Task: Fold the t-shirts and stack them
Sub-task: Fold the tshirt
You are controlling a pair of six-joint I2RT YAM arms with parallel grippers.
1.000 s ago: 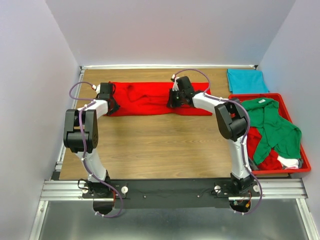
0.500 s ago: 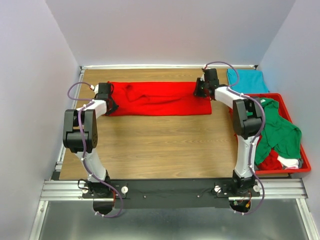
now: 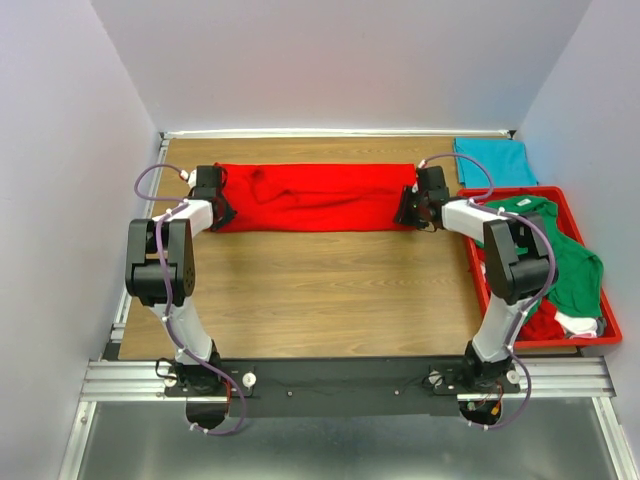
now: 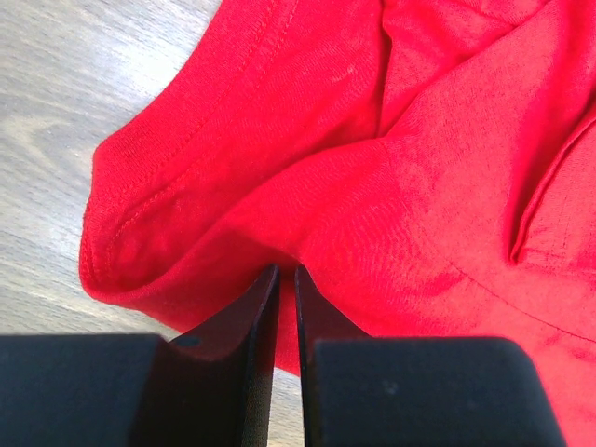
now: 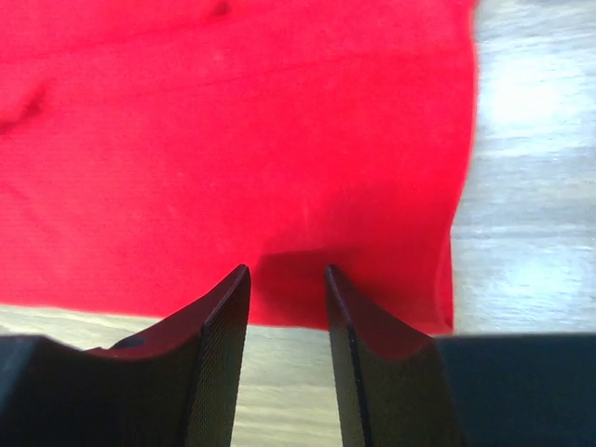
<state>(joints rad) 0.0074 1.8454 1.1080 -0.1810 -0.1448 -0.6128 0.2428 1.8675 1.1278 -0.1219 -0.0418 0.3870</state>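
T-shirt point(image 4: 391, 168) edge behind left tool point(image 4: 285, 274)

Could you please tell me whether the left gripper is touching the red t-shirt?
Touching. The left wrist view shows the left gripper pinching the red t-shirt at its edge.

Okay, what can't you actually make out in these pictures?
- Top view: the green shirt covers most of the tray; what lies beneath is hidden.
- Top view: folds of the teal shirt are too small to count.
- Left wrist view: the left gripper hides how much red shirt it pinches.
- Right wrist view: blurred; hem stitching unreadable.
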